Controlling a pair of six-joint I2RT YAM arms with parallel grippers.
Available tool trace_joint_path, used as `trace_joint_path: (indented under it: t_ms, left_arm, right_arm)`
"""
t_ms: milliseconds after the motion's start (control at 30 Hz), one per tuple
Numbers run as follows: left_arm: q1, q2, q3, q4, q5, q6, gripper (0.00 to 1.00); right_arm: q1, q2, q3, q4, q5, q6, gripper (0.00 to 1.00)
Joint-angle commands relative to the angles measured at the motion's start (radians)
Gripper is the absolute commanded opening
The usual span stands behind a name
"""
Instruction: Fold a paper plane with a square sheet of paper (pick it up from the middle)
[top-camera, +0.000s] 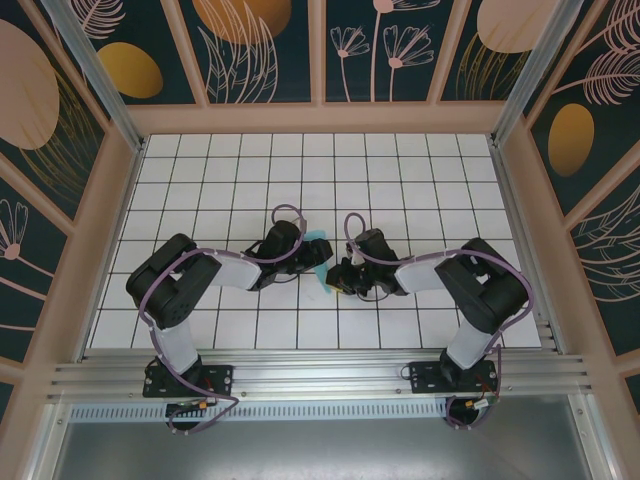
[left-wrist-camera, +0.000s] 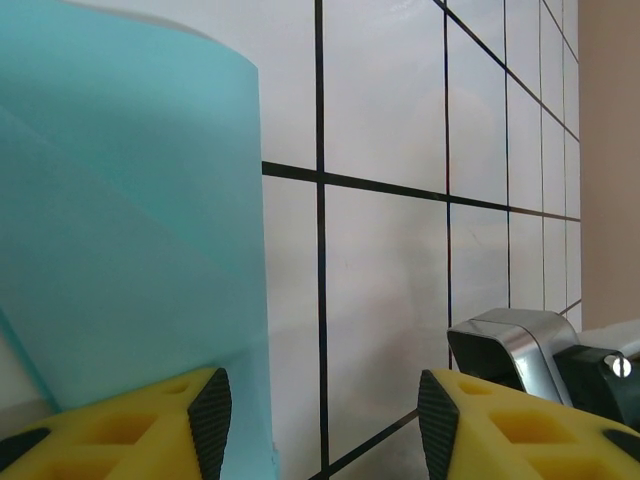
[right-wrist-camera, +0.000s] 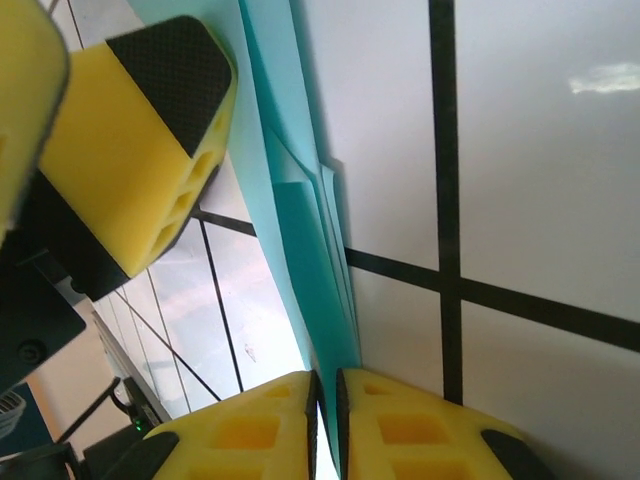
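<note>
The thin light-turquoise folded sheet of paper (right-wrist-camera: 300, 230) stands on edge at mid-table, its long axis running straight into the right gripper (right-wrist-camera: 327, 425), whose jaws are a sliver apart around it; a true pinch I cannot tell. The left gripper (left-wrist-camera: 323, 405) gapes, the paper by its left pad. From above, the grippers hide the folds

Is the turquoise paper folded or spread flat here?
Folded. The paper shows several stacked layer edges in the right wrist view, between the fingers of the right gripper.
</note>
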Motion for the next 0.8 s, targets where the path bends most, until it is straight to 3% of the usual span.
trace_joint_path:
  t_ms: [0, 367, 600, 767]
  left_arm:
    - [0.005, 0.048, 0.002, -0.077, -0.018, 0.033, 0.55]
    - [0.005, 0.054, 0.0, -0.079, -0.005, 0.037, 0.55]
    - [0.005, 0.056, -0.008, -0.067, -0.003, 0.026, 0.55]
    - [0.005, 0.051, -0.009, -0.072, -0.003, 0.025, 0.55]
  right_arm:
    - [0.009, -0.022, 0.023, -0.111, -0.015, -0.042, 0.15]
    - [0.013, -0.037, 0.086, -0.176, 0.009, -0.112, 0.18]
    - [0.011, -0.004, 0.11, -0.19, 0.004, -0.128, 0.13]
    - [0.011, -0.016, 0.099, -0.201, 0.008, -0.133, 0.17]
